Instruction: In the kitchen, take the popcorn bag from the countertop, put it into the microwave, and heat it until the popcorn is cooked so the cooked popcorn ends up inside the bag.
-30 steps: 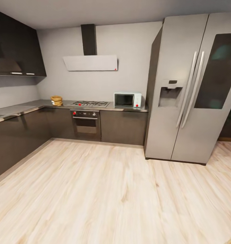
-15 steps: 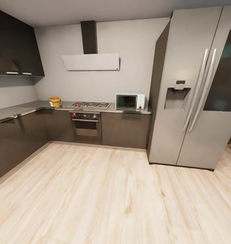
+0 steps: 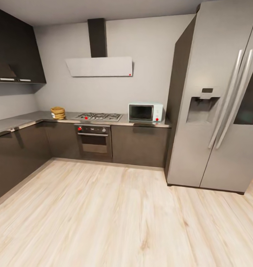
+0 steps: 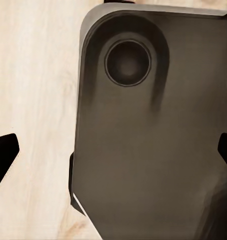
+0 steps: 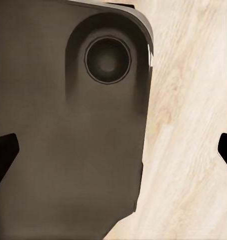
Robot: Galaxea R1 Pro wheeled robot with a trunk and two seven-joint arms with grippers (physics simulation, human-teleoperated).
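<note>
Facing the countertop [image 3: 26, 119] across pale wood floor [image 3: 115, 218], I see the microwave [image 3: 145, 112] beside the fridge [image 3: 219, 100]; both claws spread wide.

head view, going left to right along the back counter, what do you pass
popcorn bag → hob → microwave → fridge
</note>
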